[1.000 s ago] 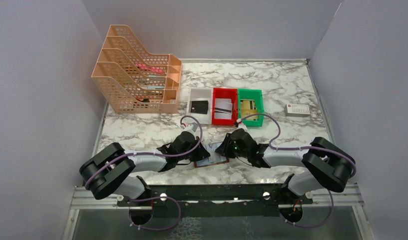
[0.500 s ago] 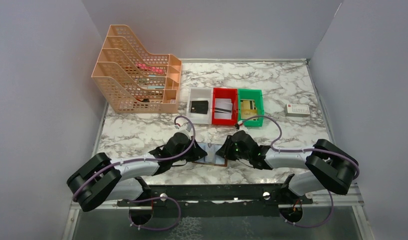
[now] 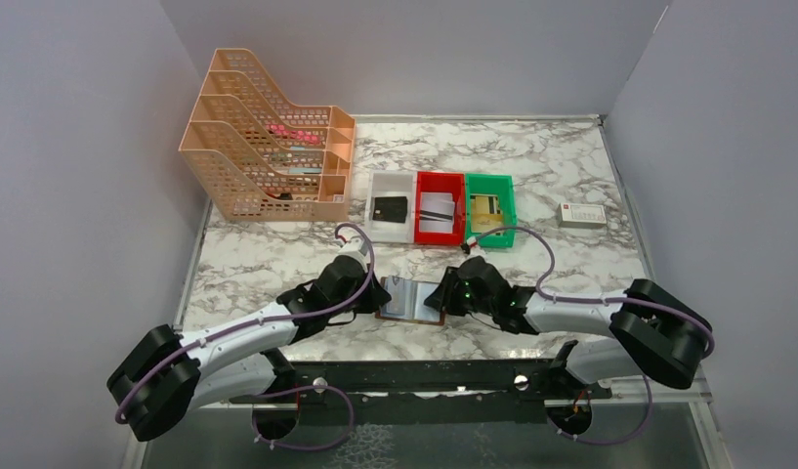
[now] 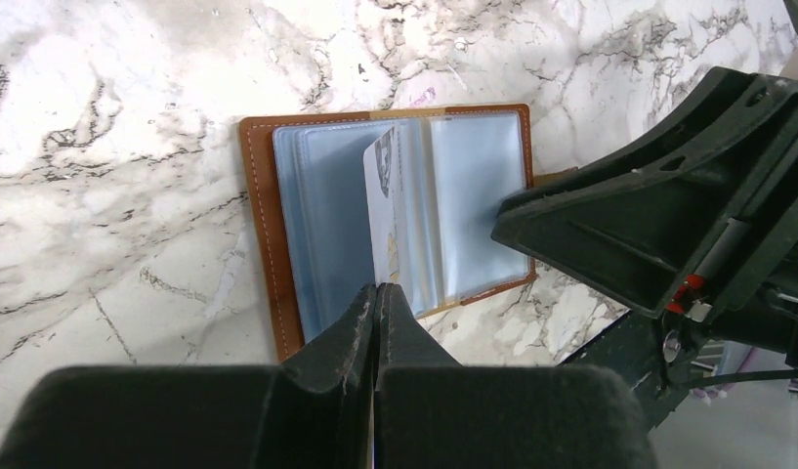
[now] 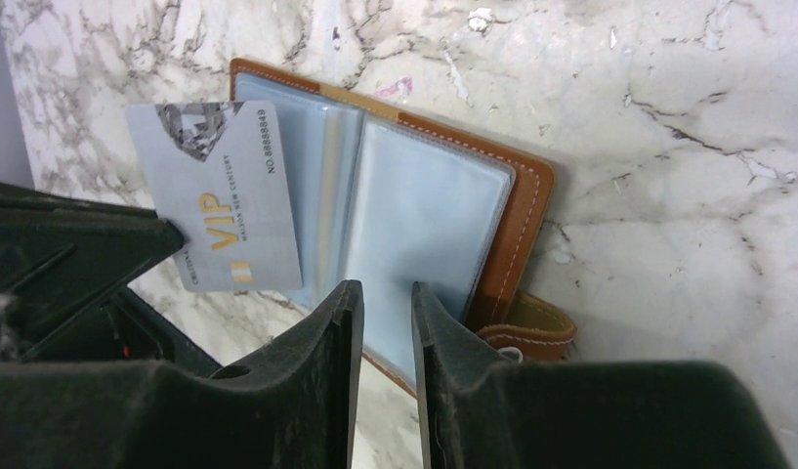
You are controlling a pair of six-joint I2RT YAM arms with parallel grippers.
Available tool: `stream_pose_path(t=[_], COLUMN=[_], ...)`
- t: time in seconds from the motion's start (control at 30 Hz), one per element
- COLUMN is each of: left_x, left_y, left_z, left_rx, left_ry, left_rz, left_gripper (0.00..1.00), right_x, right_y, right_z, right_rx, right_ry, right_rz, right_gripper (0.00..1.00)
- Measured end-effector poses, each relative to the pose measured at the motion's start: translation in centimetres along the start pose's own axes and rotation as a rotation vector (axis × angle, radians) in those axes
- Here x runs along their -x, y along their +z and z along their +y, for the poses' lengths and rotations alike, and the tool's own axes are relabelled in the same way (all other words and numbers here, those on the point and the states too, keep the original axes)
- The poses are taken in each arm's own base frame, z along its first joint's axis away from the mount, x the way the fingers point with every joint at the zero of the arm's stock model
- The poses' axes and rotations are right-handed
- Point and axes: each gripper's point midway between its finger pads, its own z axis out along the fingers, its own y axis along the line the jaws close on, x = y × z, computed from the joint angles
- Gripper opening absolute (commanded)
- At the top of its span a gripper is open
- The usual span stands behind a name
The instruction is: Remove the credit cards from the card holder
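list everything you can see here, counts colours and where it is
card holder: 1, brown with pale blue sleeves, open flat at near middle
grey card: 1, gold VIP lettering, over the holder, pinched at one edge
cards in the bins: count unclear, black, pale, gold
white bin, red bin, green bin: 1 each, row at far middle
file rack: 1, orange mesh, far left
small box: 1, white with red mark, far right
table: 1, white marble
left claw: 1, black, shut on the grey card
right claw: 1, black, jaws slightly apart, at the holder's edge
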Motion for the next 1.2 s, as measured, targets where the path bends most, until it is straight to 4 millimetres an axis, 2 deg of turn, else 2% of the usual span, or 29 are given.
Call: stream_pose_path(t=[0.1,0.2,0.3,0.5,0.8,0.9,1.07,1.2], left_x=[0.1,0.2,0.6,1.5,2.4,3.0,3.8,3.5], left_y=[-0.2,-0.2,-0.4,-1.0,-1.8,-2.1,-2.4,-2.7], left_z=[-0.1,-0.2,-0.7,-2.2,-3.9,-4.4,-4.7,-5.7], left_rx=[-0.004,-0.008,-0.023,-0.082,-0.190,-0.253,-0.341,-0.426], left_ry=[0.014,0.026,0.037,0.057,0.060,0.046,0.022,0.011], left_rz=[-0.003,-0.005,-0.011,-0.030,-0.024,-0.028,-0.016,0.005], left_gripper=[0.00,0.00,0.00,0.00,0.00,0.00,0.00,0.00], right_x=[-0.1,-0.2,-0.2,-0.4,1.4,2.1,3.0,2.3], right_y=[-0.8,-1.6,-2.1,-3.1,-5.2,-5.8,-5.7,-5.3], right_z=[0.3,0.7,1.0,1.1,4.8,5.4,5.3,5.7], right_rx=[0.031,0.071,0.112,0.193,0.359,0.397,0.432,0.472], right_ry=[-0.020,-0.037,-0.040,-0.035,-0.054,-0.050,-0.033,-0.028], right_rz=[0.002,-0.003,-0.015,-0.055,-0.122,-0.135,-0.115,-0.063], right_gripper=[0.39,0.56,0.61,0.60,0.62,0.62,0.62,0.58])
